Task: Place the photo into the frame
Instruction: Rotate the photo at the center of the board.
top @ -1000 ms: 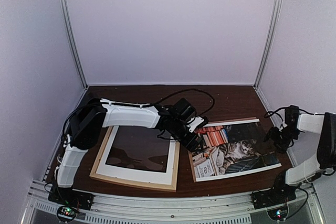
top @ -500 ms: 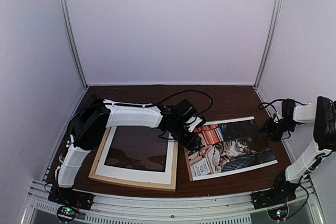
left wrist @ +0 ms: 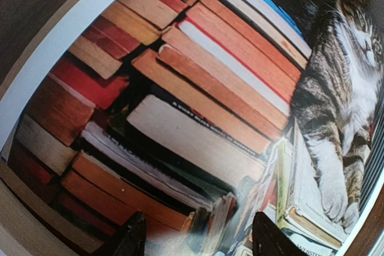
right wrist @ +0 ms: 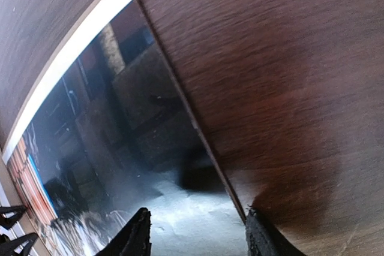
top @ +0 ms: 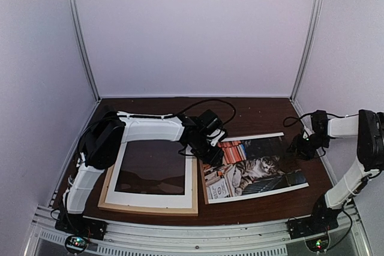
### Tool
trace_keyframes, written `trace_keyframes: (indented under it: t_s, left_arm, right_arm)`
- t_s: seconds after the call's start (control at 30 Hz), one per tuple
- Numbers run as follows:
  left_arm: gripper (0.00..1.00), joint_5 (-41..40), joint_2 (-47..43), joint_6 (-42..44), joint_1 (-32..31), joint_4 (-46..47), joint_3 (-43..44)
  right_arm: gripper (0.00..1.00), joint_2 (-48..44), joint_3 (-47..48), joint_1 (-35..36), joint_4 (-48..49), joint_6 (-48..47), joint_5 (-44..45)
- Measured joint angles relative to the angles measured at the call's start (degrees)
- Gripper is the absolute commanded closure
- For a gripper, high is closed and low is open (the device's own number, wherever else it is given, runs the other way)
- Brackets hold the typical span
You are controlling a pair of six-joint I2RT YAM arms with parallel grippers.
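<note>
One photo [top: 258, 169], one frame [top: 150, 209] just beside it on the tabletop [top: 264, 115], left jaws apart over the print, right jaws apart at its edge.

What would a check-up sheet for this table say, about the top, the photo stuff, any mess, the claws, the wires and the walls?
Surface: dark wood table.
Job's things: photo lies face up, close beside the right of the frame; not in it yet.
Clutter: nothing seen.
Grippers: left gripper over the photo's left end, jaws apart; right gripper at its right edge, jaws apart.
Cables: black cable loops behind the left arm.
Surroundings: plain pale walls, metal posts.
</note>
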Motion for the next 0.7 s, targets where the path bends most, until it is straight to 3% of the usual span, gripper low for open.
trace_keyframes:
  t_s: [0.1, 0.23, 0.7]
  left_arm:
    - [0.39, -0.04, 0.02, -0.50, 0.15, -0.44, 0.20]
    - [0.40, -0.52, 0.04, -0.79, 0.15, -0.74, 0.35]
    - [0.42, -0.76, 0.11, -0.94, 0.17, -0.94, 0.35]
  right_arm:
    - [0.34, -0.59, 0.00, 0.92, -1.09, -0.09, 0.87]
    - [0.32, -1.33, 0.04, 1.66, -2.97, -0.46, 2.32]
    - [0.43, -0.17, 0.74, 1.70, -2.10, -1.97, 0.70]
